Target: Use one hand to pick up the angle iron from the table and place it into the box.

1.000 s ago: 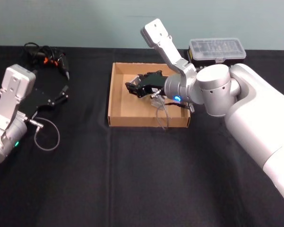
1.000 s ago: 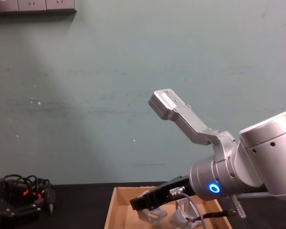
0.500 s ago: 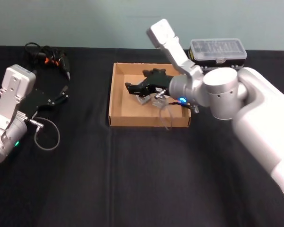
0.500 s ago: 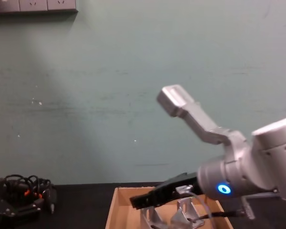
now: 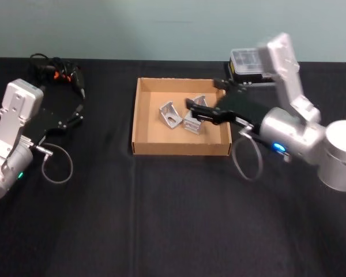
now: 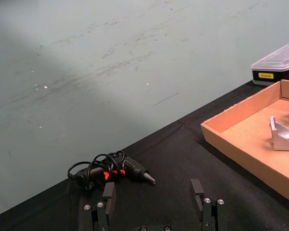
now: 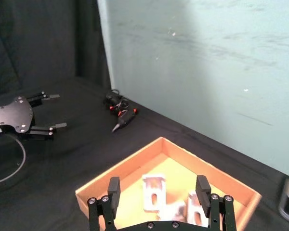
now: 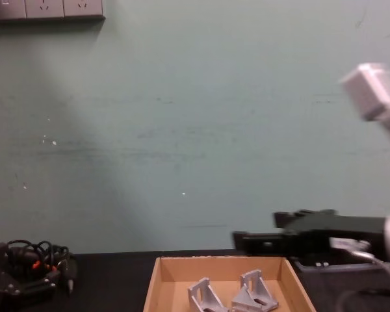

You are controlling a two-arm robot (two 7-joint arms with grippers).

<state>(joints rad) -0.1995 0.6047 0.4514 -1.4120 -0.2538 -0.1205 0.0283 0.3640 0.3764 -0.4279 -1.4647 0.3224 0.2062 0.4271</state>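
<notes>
Silver angle irons (image 5: 170, 114) (image 5: 192, 122) lie inside the tan cardboard box (image 5: 179, 149) at the table's middle back. They also show in the chest view (image 8: 205, 296) and in the right wrist view (image 7: 153, 191). My right gripper (image 5: 195, 109) hangs open over the box's right part, just above the irons, with nothing between its fingers (image 7: 113, 190). In the chest view the right gripper (image 8: 247, 242) reaches in from the right, above the box (image 8: 155, 283). My left gripper (image 5: 75, 115) hangs open at the far left above the black table (image 5: 161, 219).
A clear-lidded plastic case (image 5: 248, 59) stands behind the box's right corner, partly behind my right arm. A black tool with a tangled cable (image 5: 57, 69) lies at the back left. A loop of grey cable (image 5: 57, 164) hangs beside the left arm.
My right arm has swung right and its gripper has drawn back from the box's middle towards the right rim. The angle irons now lie uncovered on the box floor.
</notes>
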